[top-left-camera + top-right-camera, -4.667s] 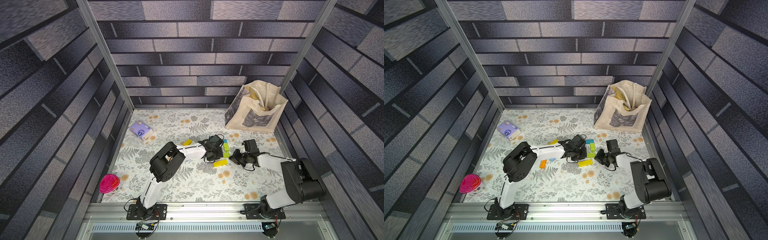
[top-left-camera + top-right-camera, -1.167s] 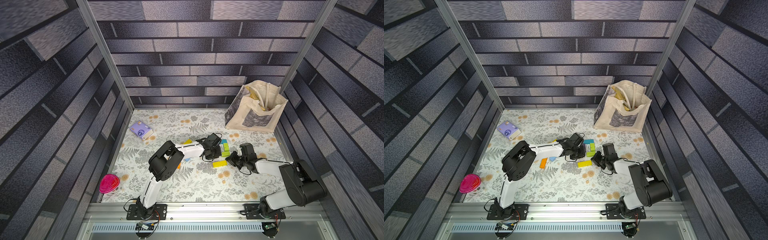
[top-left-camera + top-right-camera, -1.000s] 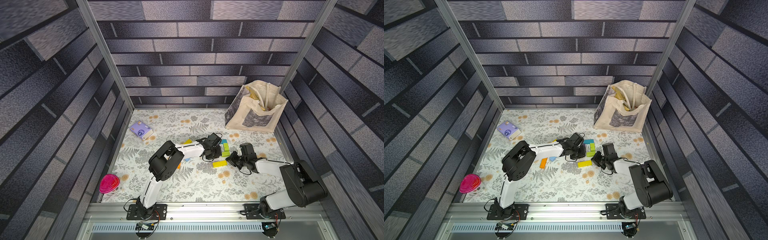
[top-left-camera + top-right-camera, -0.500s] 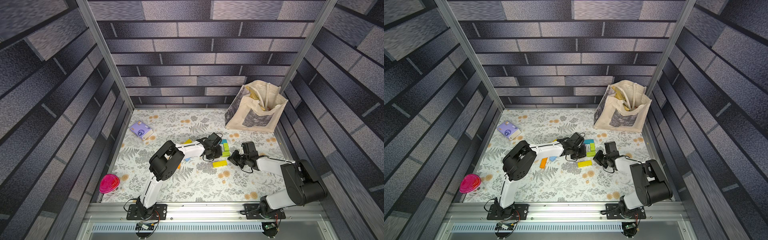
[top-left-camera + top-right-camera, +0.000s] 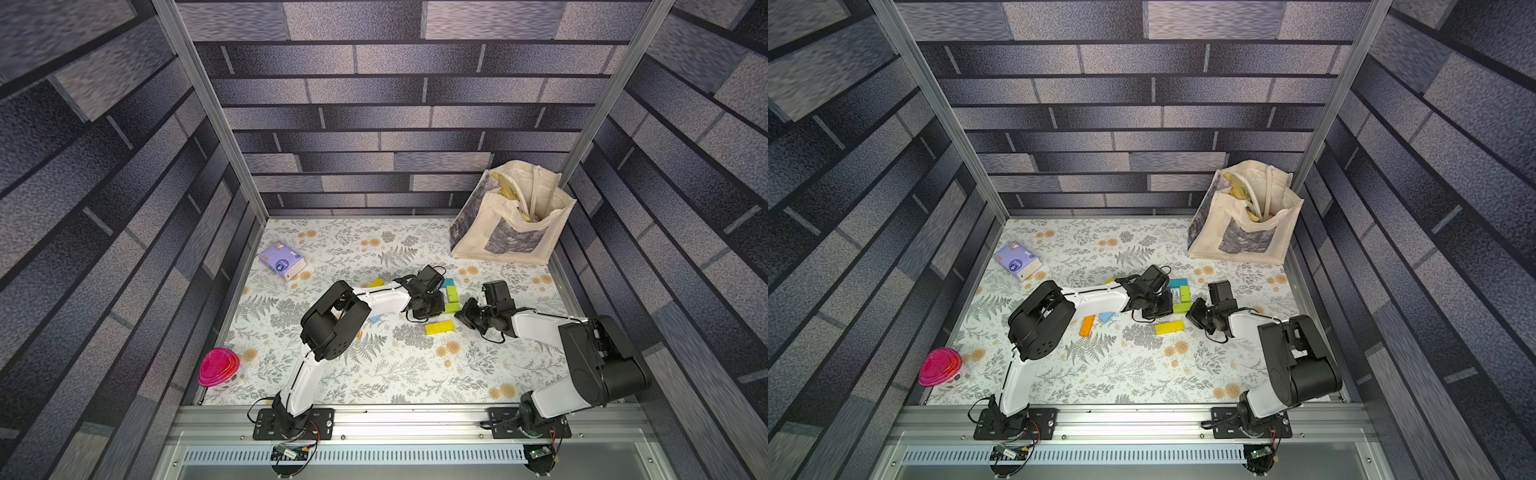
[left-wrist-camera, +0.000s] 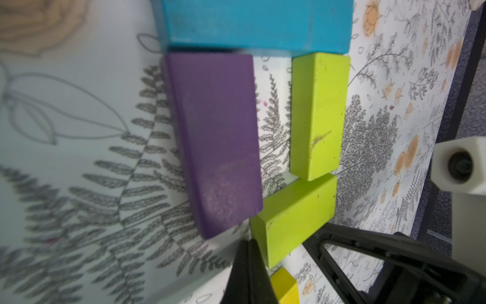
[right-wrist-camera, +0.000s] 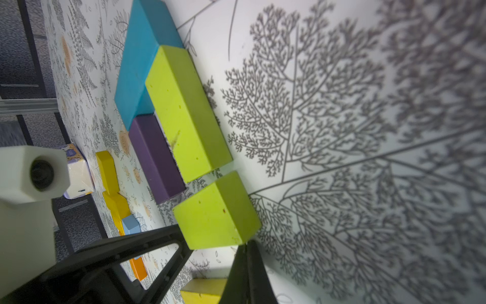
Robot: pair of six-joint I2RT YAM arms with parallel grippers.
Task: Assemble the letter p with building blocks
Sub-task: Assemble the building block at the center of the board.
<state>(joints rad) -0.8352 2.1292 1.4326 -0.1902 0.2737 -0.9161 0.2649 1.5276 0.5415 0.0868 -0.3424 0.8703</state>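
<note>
Teal block (image 6: 257, 23), purple block (image 6: 215, 136), straight lime block (image 6: 318, 113) and tilted lime block (image 6: 294, 218) clustered mid-table (image 5: 374, 374), yellow block (image 5: 439, 328) just apart, left gripper (image 6: 248, 252) and right gripper (image 7: 247, 252) both clenched empty, flanking the tilted lime block.

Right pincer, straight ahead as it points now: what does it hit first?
The near lime block, right at the tip of the right pincer; whether they touch is unclear.

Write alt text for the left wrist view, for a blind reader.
Four blocks on a floral tablecloth form a loop: a teal block, a purple block and a straight lime block running from it, and a tilted lime block bridging their far ends, beside the left gripper.
</note>
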